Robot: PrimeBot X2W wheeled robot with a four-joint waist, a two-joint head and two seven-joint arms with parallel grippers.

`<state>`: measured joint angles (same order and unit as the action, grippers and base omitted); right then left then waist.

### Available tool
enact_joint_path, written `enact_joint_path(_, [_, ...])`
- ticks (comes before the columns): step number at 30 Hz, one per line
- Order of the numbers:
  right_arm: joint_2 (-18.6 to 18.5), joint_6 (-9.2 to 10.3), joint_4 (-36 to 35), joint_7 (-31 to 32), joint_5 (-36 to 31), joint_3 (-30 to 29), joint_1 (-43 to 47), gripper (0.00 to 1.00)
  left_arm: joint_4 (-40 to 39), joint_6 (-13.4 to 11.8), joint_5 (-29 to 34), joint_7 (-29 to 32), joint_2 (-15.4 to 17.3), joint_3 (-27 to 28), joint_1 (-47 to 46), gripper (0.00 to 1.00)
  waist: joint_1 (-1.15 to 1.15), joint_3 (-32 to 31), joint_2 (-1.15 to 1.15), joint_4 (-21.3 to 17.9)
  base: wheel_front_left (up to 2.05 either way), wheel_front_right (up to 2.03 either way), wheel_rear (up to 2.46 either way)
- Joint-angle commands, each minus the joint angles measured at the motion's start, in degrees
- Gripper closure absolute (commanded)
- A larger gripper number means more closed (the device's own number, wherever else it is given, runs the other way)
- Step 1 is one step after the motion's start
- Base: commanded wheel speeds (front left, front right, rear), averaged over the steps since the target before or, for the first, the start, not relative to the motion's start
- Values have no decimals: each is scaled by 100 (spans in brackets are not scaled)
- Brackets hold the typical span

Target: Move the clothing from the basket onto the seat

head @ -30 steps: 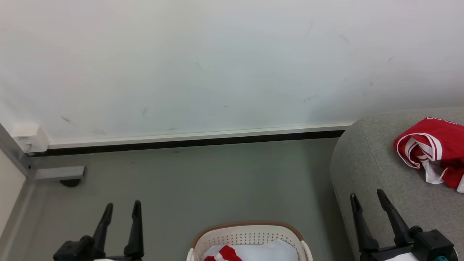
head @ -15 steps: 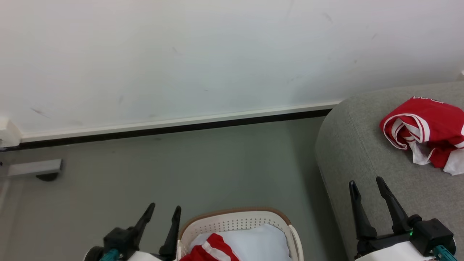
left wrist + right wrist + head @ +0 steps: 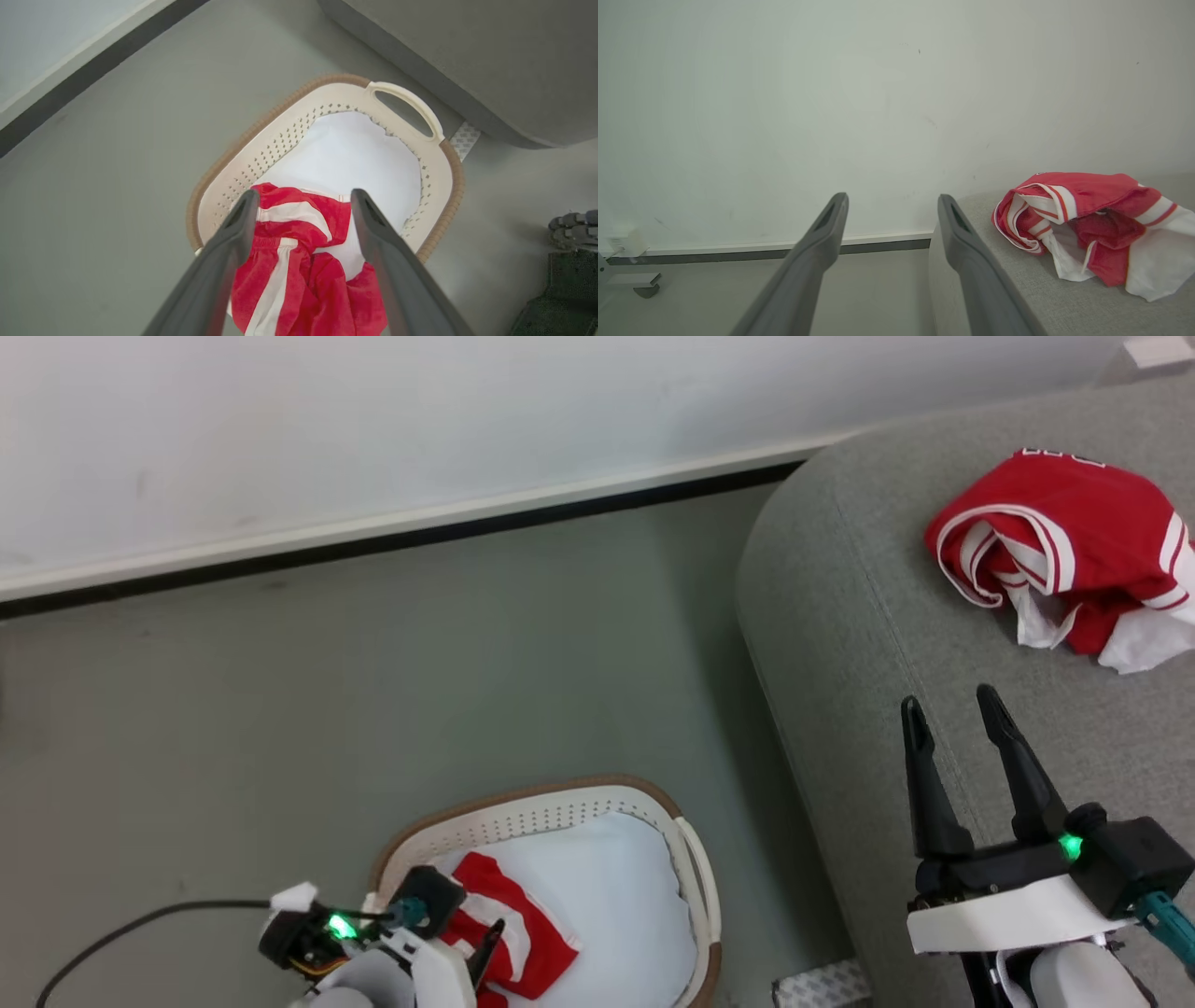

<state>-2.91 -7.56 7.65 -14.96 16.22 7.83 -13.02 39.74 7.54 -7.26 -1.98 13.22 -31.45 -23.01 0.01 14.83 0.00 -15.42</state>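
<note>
- Cream-white oval plastic laundry basket [image 3: 289, 100] with perforated walls and a tan-brown rim stands on the grey floor, near and left of centre, just beside the sofa's near-left corner.
- One bright red sports-jersey garment with white stripes [image 3: 299, 261] lies crumpled at the basket's near-left side, on a plain white cloth [image 3: 355, 154] that covers the bottom.
- A second red jersey piece with white trim [image 3: 1064, 541] is bunched on the far right of the large light-grey fabric sofa [image 3: 840, 616].
- Left gripper [image 3: 303, 200] hangs over the basket, its dark fingers spread wide either side of the red garment. Whether the tips touch the cloth cannot be told.
- Right gripper [image 3: 950, 705] is above the sofa's near part, fingers wide apart and holding nothing, well apart from the jersey there.
- A black cable [image 3: 121, 924] runs from the left arm's wrist through the air at the near left.
</note>
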Motion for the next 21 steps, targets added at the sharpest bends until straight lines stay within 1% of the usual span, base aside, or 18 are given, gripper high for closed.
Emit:
enact_joint_path(1, [12,15,-85,-14,91,34,-137,0,213,-8,30,155,143,-324,-228,0,-1,434,0,-329,0,0,0])
enact_joint_path(3, [11,15,-158,-15,185,80,-215,0,437,-8,-15,287,272,-766,-440,0,-1,627,0,-454,0,0,0])
enact_joint_path(4, [11,15,-158,-15,185,80,-215,0,437,-8,-15,287,272,-766,-440,0,-1,627,0,-454,0,0,0])
enact_joint_path(7, [12,15,-279,-15,335,133,-315,0,719,-8,-91,464,448,-1387,-769,0,-1,920,0,-614,0,0,0])
enact_joint_path(14, [12,15,-487,-15,602,291,-437,0,1390,-8,-225,978,716,-2682,-1407,0,-1,1480,0,-929,0,0,0])
enact_joint_path(17, [13,15,-546,-15,778,364,-441,0,1633,-7,-261,1157,804,-3104,-1676,0,-1,1700,0,-1074,0,0,0])
enact_joint_path(21, [10,15,-613,-15,1034,507,-429,0,1916,-7,-293,1302,928,-3376,-1997,0,-1,1953,0,-1278,0,0,0])
